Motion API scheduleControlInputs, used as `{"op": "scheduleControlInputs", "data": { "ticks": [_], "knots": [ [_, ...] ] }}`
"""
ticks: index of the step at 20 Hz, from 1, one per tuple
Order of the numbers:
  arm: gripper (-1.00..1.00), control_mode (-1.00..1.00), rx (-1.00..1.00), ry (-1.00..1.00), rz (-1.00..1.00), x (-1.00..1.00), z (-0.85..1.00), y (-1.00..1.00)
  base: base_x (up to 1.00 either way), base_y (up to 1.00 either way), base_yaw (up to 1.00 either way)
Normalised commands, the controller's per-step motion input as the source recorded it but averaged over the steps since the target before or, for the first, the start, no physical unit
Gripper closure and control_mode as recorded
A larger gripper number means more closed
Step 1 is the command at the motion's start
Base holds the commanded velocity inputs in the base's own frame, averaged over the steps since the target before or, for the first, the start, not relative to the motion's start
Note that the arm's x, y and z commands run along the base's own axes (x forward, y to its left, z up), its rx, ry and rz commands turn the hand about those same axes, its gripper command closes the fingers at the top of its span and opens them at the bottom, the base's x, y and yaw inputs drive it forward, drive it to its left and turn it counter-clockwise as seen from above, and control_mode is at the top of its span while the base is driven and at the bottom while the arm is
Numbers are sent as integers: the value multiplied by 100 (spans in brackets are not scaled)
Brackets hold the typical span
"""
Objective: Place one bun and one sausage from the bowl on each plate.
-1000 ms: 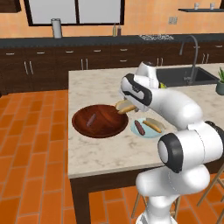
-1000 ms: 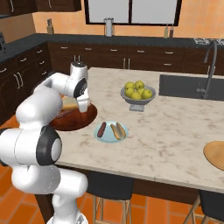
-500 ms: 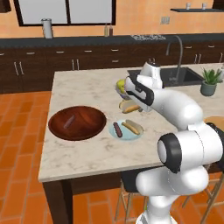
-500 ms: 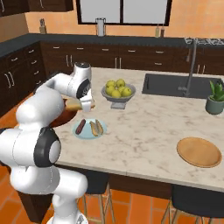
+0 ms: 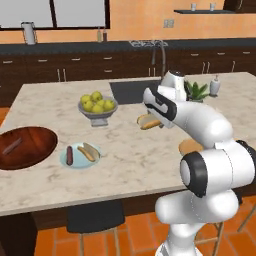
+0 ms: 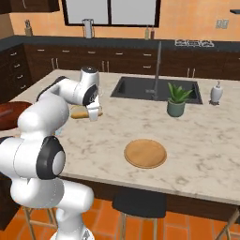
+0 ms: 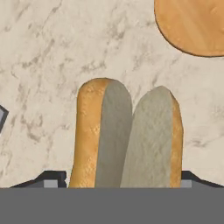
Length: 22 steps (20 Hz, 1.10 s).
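The gripper (image 7: 117, 181) grasps the split bun (image 7: 127, 135) across its width. The tan plate (image 7: 192, 26) lies at 1 o'clock; early release drops the bun on the counter (image 7: 43, 65).

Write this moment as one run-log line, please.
fingers: shut on split golden bun | above marble counter | tan wooden plate: bare | pale-blue plate: bun, sausage

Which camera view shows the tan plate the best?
The right base view: the whole tan plate lies unobstructed on the counter. The hand view shows one edge of it; in the left base view the arm hides most of it.
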Motion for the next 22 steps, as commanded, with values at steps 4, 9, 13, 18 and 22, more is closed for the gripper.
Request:
{"op": "scheduleControlInputs", "data": {
  "ticks": [4,9,13,18,22],
  "knots": [
    [100,100,0,0,0,0,0,0,0,-99,-2],
    [100,-100,0,13,-3,20,-21,-81,0,0,0],
    [100,-100,-4,23,0,42,-89,-46,0,0,0],
    [100,-100,-5,7,-2,7,-87,-49,0,0,0],
    [100,-100,-11,0,-4,0,-88,-21,0,0,0]
  ]
}}
